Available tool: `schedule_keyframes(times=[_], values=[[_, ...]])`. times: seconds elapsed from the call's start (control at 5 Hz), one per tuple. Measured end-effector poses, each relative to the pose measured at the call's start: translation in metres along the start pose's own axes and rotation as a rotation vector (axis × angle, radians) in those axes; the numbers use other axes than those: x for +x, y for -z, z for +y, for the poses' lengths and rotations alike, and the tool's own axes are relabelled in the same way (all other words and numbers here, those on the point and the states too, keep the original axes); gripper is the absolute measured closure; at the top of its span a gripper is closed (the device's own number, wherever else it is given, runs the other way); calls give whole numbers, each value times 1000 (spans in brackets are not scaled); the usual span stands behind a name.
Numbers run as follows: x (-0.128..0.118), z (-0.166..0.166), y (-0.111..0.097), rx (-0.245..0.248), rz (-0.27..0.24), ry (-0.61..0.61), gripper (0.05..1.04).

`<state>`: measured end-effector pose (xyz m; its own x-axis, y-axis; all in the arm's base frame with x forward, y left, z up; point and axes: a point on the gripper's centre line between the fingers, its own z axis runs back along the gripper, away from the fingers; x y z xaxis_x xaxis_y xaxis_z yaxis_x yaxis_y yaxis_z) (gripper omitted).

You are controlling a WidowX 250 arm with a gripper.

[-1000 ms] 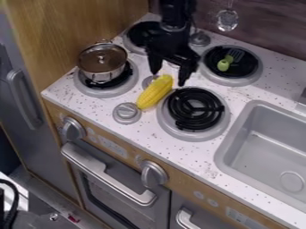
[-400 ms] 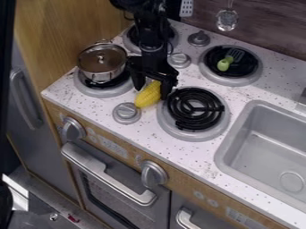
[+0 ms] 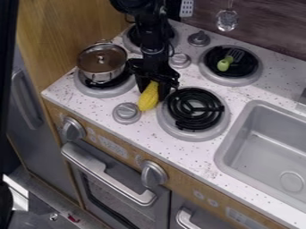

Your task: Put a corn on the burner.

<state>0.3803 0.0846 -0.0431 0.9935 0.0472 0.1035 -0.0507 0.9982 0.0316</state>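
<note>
1. Hanging down from the top of the view, the black arm (image 3: 154,38) holds its gripper (image 3: 152,95) low over the counter (image 3: 197,154), just left of the coil burner (image 3: 187,135), its fingers pointing down at the worktop.
2. The jaws stand narrow, closed around the corn (image 3: 147,99), one finger on each side of it; the corn's lower end pokes out toward the counter's front edge, left of the coil burner and apart from it.
3. Compared with the frame just before, the fingers are closer together, and the corn has turned to point more straight toward the front edge.
4. Up and to the left of the coil burner, a metal pot (image 3: 105,78) sits on another burner (image 3: 101,94) with its lid (image 3: 102,57) on; its contents can't be made out.
5. Right of the coil burner is the grey sink (image 3: 224,155).
6. Behind the coil burner, a green-handled utensil (image 3: 223,65) lies on the back burner (image 3: 255,75).
</note>
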Motion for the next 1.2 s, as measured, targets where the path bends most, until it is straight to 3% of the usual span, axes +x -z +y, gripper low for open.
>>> schedule_keyframes(times=[0.2, 0.4, 0.8, 1.0, 1.2], values=[[5, -20, -18, 1, -38, 57, 463], [5, -67, -41, -9, -83, 150, 463], [-17, -94, -29, -37, -34, 165, 463], [-23, -94, -20, -33, 3, 158, 411], [-24, -94, -20, -33, 12, 149, 124]])
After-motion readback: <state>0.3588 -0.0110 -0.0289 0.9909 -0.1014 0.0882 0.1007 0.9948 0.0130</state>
